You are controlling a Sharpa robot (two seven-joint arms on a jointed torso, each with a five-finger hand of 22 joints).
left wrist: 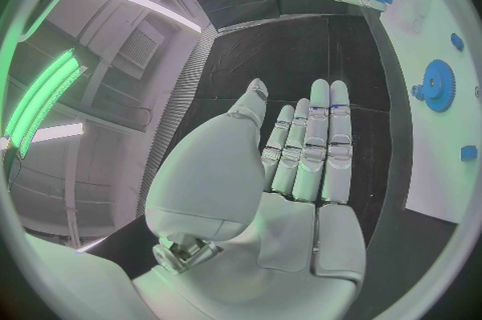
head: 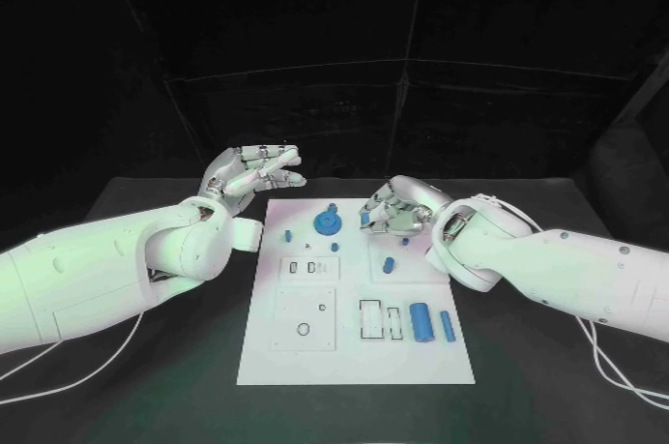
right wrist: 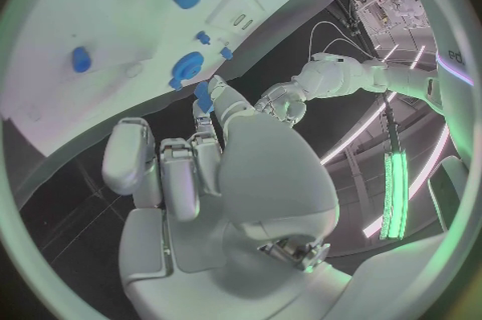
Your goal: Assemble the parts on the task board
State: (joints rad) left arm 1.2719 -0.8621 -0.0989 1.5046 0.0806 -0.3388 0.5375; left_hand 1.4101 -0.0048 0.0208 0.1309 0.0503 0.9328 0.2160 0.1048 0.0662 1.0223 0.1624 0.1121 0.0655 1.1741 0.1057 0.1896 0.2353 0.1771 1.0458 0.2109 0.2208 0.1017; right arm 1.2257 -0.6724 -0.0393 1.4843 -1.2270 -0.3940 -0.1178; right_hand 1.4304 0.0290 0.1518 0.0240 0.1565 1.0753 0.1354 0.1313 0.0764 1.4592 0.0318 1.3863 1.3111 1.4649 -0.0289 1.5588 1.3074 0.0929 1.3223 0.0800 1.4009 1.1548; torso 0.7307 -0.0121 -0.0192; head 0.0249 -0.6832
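Over the bench [head: 167, 376], the left hand [head: 254, 176] hovers off the white board's [head: 356, 367] far left corner, fingers [left wrist: 320, 145] extended and apart, holding nothing. On the board sits a blue gear [head: 329, 222], with two blue cylinders [head: 420, 322] lying nearer the robot. Above the board's far right side, the right hand [head: 394, 208] pinches a small blue part [right wrist: 203, 95] at its fingertips. Placing it well likely means keeping it square over its seat and lowering slowly.

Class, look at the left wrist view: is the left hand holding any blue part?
No. The left hand is flat with its fingers stretched out and nothing in it, off the task board over the black table.
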